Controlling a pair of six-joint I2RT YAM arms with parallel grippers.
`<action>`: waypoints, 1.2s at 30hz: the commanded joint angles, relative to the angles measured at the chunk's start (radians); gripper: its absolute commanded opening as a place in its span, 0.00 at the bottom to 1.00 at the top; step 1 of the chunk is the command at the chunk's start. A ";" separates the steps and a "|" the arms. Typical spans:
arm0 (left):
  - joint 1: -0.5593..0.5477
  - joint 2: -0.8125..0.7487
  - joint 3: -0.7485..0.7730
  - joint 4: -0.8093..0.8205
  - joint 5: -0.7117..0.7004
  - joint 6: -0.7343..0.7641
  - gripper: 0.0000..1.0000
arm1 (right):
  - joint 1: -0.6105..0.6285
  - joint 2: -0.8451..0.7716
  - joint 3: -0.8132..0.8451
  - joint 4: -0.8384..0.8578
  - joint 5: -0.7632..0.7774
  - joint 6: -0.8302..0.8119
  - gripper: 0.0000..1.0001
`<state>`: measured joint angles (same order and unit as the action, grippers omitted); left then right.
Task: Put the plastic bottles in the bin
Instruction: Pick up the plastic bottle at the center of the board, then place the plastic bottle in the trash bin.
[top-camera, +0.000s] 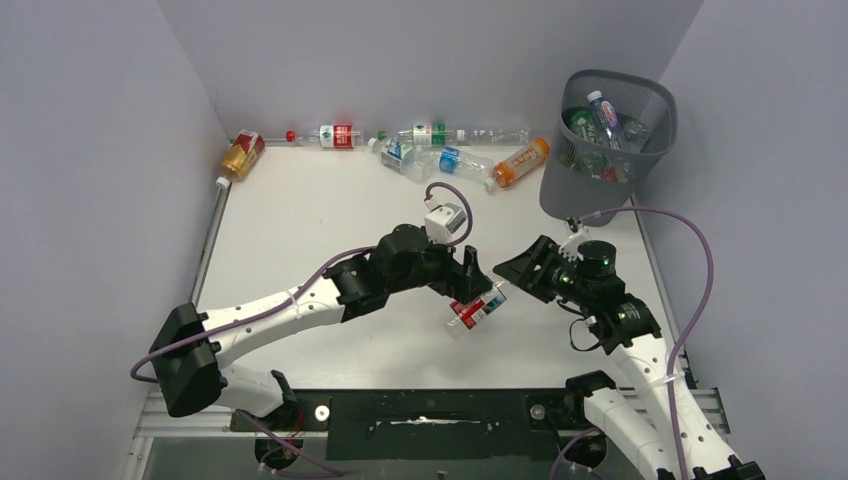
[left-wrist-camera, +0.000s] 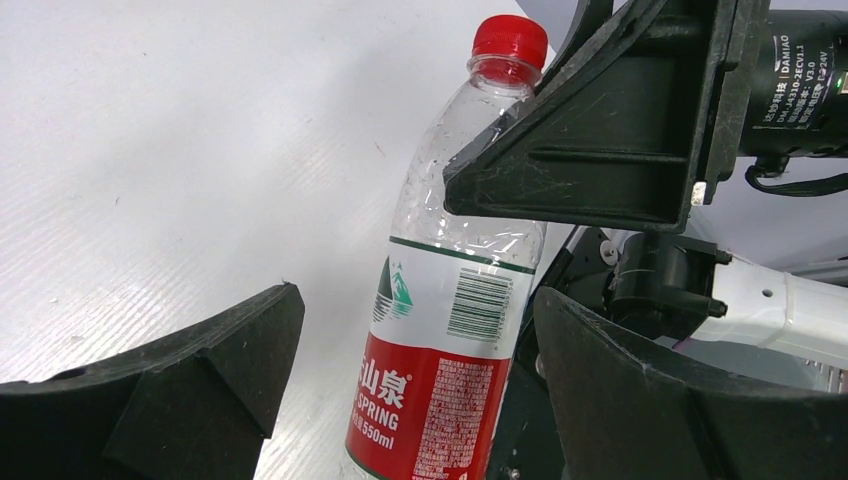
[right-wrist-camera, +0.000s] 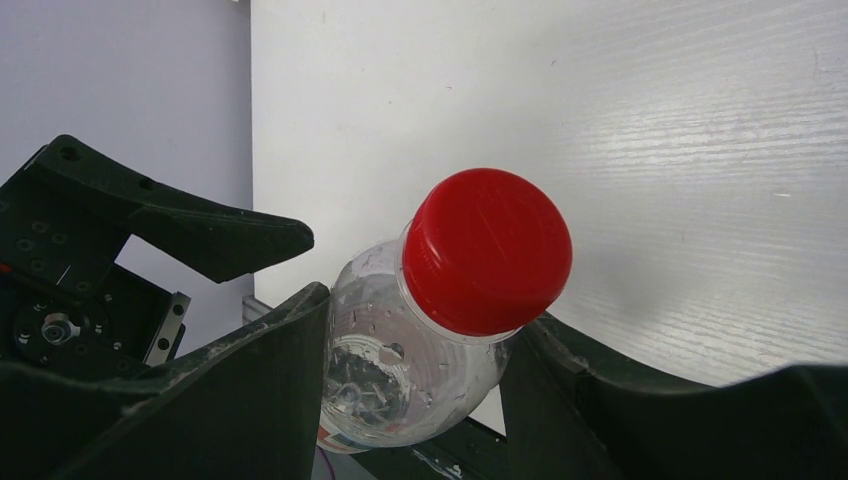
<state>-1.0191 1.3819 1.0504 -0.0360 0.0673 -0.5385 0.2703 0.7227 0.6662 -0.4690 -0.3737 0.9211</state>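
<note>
So right tool (right-wrist-camera: 420, 345) is pinching the bottle (top-camera: 475, 310) by its neck, left tool (left-wrist-camera: 415, 310) is gaping around it, bin (top-camera: 566, 190) is sitting beyond the right arm

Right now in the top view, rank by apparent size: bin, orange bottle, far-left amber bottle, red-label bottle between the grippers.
1. bin, clearly largest.
2. orange bottle and amber bottle: look alike, no ranking.
red-label bottle: partly hidden, can't rank it against those two.

My left white-and-black arm (top-camera: 270, 305) stretches forward and to the right, and my left black two-finger gripper (top-camera: 476, 288) is spread wide. My right white-and-black arm (top-camera: 650, 370) bends inward; my right black two-finger gripper (top-camera: 503, 272) pinches the neck of a clear red-capped plastic bottle (top-camera: 478, 308), close to the left one
</note>
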 joint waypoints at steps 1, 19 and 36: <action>0.004 -0.055 0.072 0.004 -0.007 0.006 0.87 | 0.009 -0.002 0.015 0.034 0.007 -0.013 0.47; 0.041 -0.208 0.038 -0.071 -0.070 0.022 0.87 | -0.334 0.436 0.621 -0.110 0.014 -0.354 0.48; 0.098 -0.268 -0.048 -0.107 -0.047 0.017 0.87 | -0.787 0.751 1.035 0.275 -0.143 -0.151 0.49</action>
<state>-0.9360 1.1446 1.0031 -0.1726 0.0086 -0.5308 -0.4843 1.4403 1.6817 -0.3649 -0.4938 0.6933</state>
